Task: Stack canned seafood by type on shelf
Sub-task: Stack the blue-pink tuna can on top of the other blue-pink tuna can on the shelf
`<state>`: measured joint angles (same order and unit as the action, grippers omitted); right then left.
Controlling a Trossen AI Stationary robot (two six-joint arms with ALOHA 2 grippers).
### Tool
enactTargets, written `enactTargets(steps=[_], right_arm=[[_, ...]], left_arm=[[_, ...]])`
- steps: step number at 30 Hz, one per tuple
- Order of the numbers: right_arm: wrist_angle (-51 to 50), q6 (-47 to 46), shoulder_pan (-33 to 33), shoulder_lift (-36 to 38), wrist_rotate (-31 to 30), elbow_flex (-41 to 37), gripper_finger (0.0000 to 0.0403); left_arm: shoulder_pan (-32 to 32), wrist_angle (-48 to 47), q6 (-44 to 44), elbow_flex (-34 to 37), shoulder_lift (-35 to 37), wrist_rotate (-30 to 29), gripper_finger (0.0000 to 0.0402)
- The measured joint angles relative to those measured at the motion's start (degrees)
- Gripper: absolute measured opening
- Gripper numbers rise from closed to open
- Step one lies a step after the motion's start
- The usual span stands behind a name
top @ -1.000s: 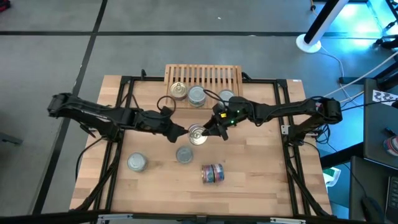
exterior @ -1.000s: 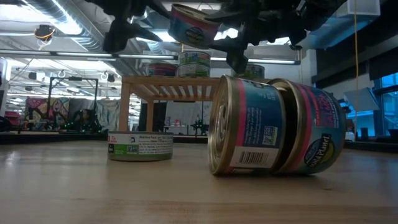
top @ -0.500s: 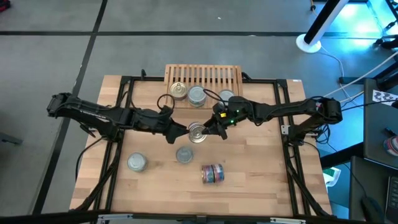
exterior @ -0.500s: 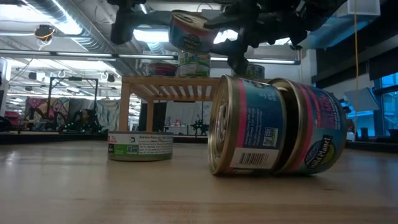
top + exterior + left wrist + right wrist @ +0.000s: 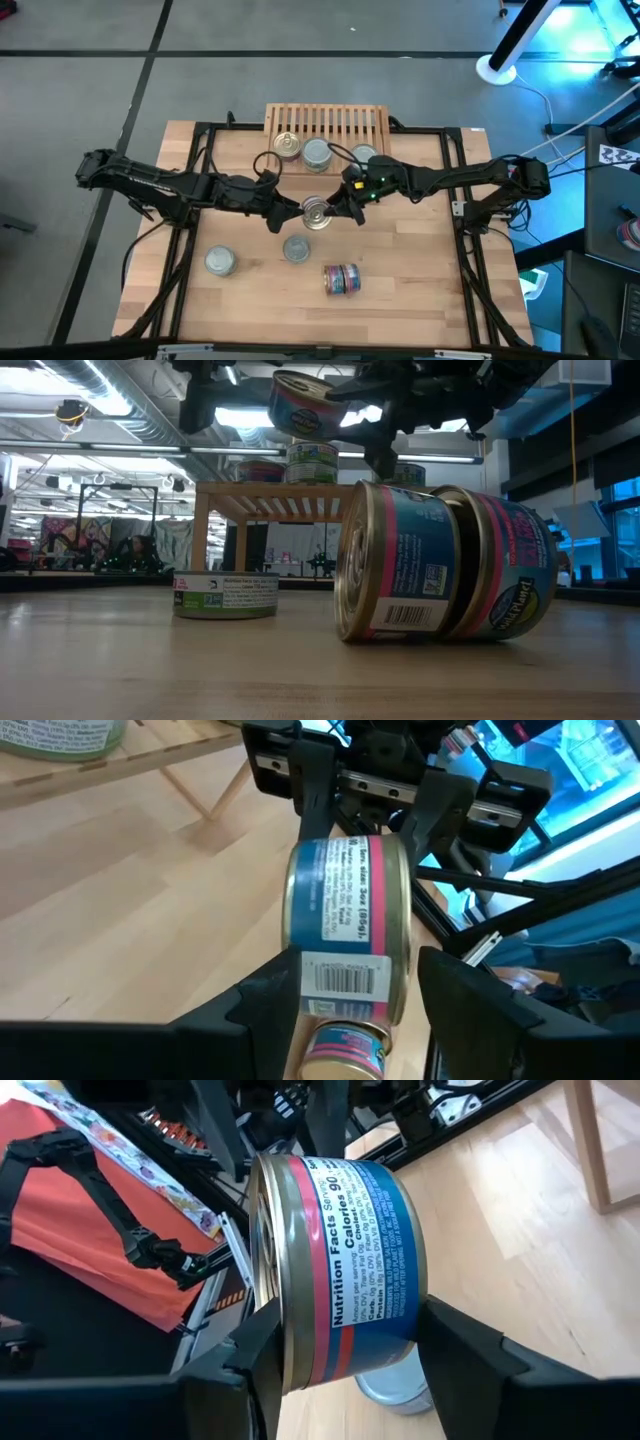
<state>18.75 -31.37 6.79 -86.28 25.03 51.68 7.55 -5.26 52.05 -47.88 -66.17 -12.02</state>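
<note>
A blue-and-red labelled tin [image 5: 317,211] of canned seafood hangs above the table's middle, between my two grippers. My left gripper [image 5: 304,212] reaches it from the left, my right gripper [image 5: 332,211] from the right, and both are shut on it. The low view shows the tin [image 5: 303,405] high above the board. Behind it stands the light-wood shelf [image 5: 345,125], with four tins [image 5: 286,146] [image 5: 316,153] [image 5: 362,157] on it, two of them stacked in the middle. My left gripper pinches the tin's two flat ends, at their rims [image 5: 296,960], between its two fingers [image 5: 265,1005]. It comes nearly level from the table's left. The tin is clear of the table and tilted. My right gripper pinches the same tin across its flat ends, one finger [image 5: 255,1355] at the lid's rim [image 5: 268,1320] and one at the base. It comes nearly level from the table's right, opposite my left gripper.
On the board lie a silver-lidded tin [image 5: 219,261] at the near left, a flat tin [image 5: 296,248] near the middle, and two blue-red tins on their sides [image 5: 343,279] end to end. Black frame rails [image 5: 190,240] run along both sides.
Both grippers have stayed in place over the table's middle. The held tin has tipped a little between them, as my left gripper has rolled slightly.
</note>
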Motion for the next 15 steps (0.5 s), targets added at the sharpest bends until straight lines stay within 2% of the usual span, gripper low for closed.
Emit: enactTargets(steps=[9,15], right_arm=[[0.98,-1.55,0.0,-0.02,0.01,0.0,0.0186],[-0.15,-1.53,0.04,-0.13,0.03,-0.06,0.0186]], left_arm=[[0.01,-0.03,-4.22,0.0,-0.29,-0.15,0.0196],[-0.93,-0.3,-1.67,0.0,-2.34,0.69,0.0196]])
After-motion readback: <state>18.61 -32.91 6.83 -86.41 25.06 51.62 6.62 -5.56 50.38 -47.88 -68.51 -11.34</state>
